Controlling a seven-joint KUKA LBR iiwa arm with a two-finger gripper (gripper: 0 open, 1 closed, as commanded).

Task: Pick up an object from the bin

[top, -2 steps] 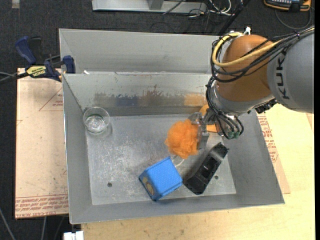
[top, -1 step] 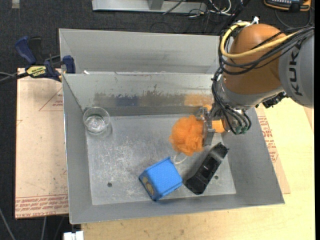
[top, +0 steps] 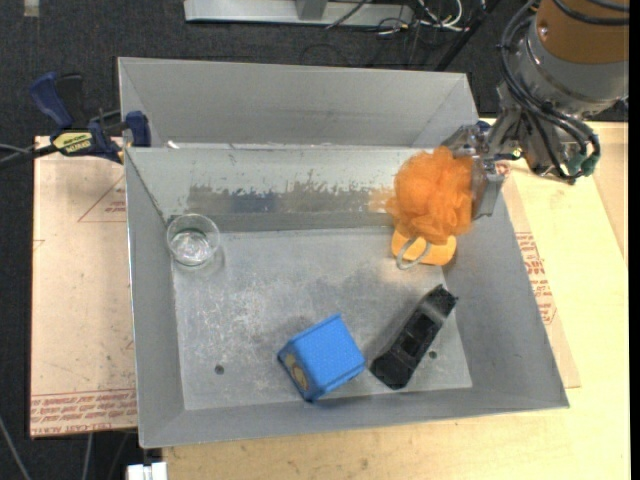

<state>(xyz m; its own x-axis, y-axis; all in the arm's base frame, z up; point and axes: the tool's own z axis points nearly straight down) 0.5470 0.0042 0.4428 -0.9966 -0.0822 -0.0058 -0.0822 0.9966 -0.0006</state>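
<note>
My gripper (top: pixel 478 180) is at the bin's back right corner, shut on an orange mesh bath pouf (top: pixel 430 196). The pouf bulges out to the left of the one grey finger (top: pixel 488 193) that shows and hides the other. It hangs against the right wall, just above the floor. Its white cord loop (top: pixel 410 255) dangles down over a yellow-orange object on the bin floor beneath it.
A black toy car (top: pixel 413 338) lies tilted at the front right. Next to it on the left sits a blue block (top: pixel 322 358). A clear glass cup (top: pixel 193 240) stands at the left by the back wall. The arm and its cables come in over the right rim.
</note>
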